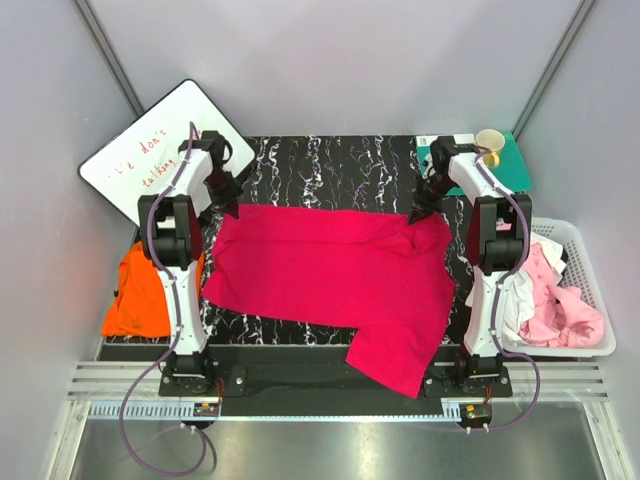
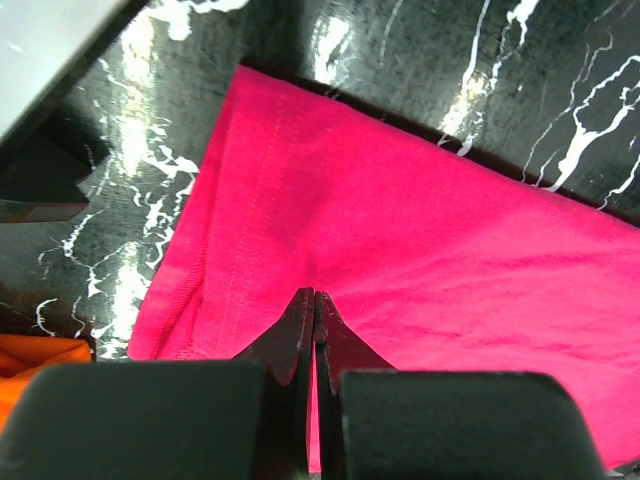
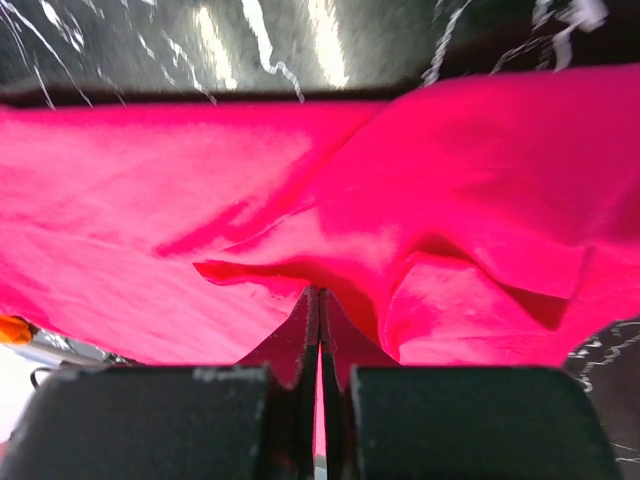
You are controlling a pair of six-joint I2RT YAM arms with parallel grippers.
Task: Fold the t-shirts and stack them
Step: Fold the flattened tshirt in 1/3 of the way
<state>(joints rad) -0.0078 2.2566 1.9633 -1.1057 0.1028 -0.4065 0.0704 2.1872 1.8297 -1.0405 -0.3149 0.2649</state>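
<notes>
A large magenta-red t-shirt (image 1: 330, 270) lies spread on the black marbled table (image 1: 330, 165), one part hanging over the near edge. My left gripper (image 1: 229, 206) is shut on its far left corner, and my right gripper (image 1: 419, 214) is shut on its far right corner. In the left wrist view the fingers (image 2: 316, 295) meet on flat cloth (image 2: 420, 230). In the right wrist view the fingers (image 3: 319, 292) pinch a raised fold of the cloth (image 3: 150, 200). An orange t-shirt (image 1: 140, 295) lies at the table's left edge. Pale pink (image 1: 565, 315) and white (image 1: 520, 295) shirts are in a basket.
A white basket (image 1: 580, 232) stands to the right of the right arm. A whiteboard (image 1: 165, 150) leans at the back left. A mug sits on a green mat (image 1: 515, 170) at the back right. Grey walls enclose the table.
</notes>
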